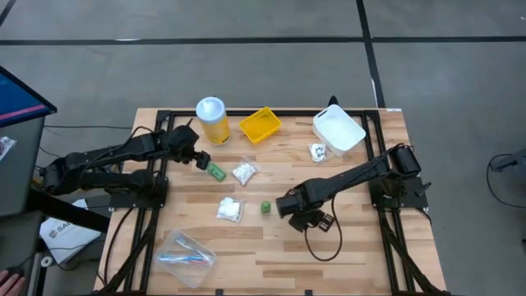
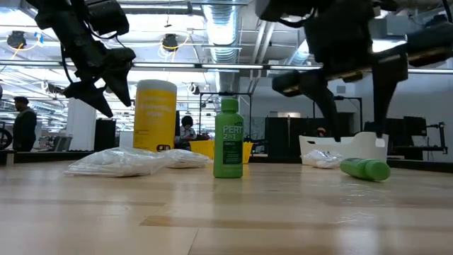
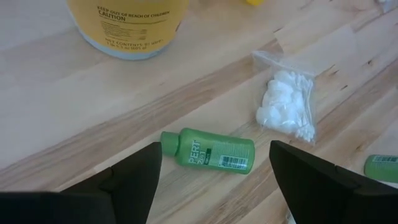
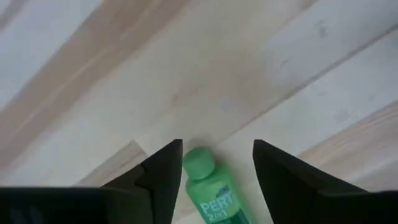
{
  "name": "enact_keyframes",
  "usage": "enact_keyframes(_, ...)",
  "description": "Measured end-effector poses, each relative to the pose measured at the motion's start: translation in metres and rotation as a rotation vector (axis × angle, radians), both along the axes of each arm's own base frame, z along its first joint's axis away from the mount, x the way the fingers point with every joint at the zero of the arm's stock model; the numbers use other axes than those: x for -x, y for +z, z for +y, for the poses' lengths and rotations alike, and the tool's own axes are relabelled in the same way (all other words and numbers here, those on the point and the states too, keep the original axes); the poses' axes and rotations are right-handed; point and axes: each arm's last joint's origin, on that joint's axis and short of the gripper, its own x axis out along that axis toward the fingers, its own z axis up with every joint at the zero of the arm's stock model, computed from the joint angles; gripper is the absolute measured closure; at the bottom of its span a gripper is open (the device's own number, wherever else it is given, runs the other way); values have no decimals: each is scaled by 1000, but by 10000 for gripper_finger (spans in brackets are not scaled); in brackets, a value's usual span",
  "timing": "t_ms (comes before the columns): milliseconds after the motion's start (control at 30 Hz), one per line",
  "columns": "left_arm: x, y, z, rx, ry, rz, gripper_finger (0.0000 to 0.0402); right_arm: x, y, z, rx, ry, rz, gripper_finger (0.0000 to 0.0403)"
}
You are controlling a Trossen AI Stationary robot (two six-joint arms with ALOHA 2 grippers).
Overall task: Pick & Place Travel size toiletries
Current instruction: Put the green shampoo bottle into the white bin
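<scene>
On the left side of the desk (image 1: 345,247), the left gripper (image 1: 197,157) is held spread just above a lying green bottle (image 1: 216,171), with nothing between its fingers. In the left wrist view this bottle (image 3: 208,151) is seen on its side between the two dark fingers (image 3: 134,180), its long axis running roughly from one finger to the other, so a turn of the wrist would probably be needed before a close across its width. A clear packet (image 1: 243,173) of white contents lies just beside it, toward the middle.

Further right, an upright green bottle (image 1: 266,207) stands near the desk's centre. The right gripper (image 1: 283,205) is well to the right of it, above another lying green bottle, spread and empty. In the right wrist view the capped top (image 4: 198,160) of this other bottle sits between the fingers, nearer one finger (image 4: 163,180). This arm is judged the nearer for that bottle; the left arm is nearer the lying one on the left.
</scene>
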Motion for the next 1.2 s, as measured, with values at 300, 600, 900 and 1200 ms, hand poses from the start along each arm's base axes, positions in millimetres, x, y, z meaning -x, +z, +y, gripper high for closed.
enact_keyframes(300,0,0,0,-1,0,-3,108,21,-31,-4,45,66,91,229)
enact_keyframes(600,-1,1,0,-4,0,-8,108,30,-50,-6,70,59,68,246)
enact_keyframes(900,-1,1,0,0,7,-14,108,16,-1,-28,15,-342,18,258)
enact_keyframes(1200,-1,1,1,1,14,-25,108,65,32,-69,29,-886,43,233)
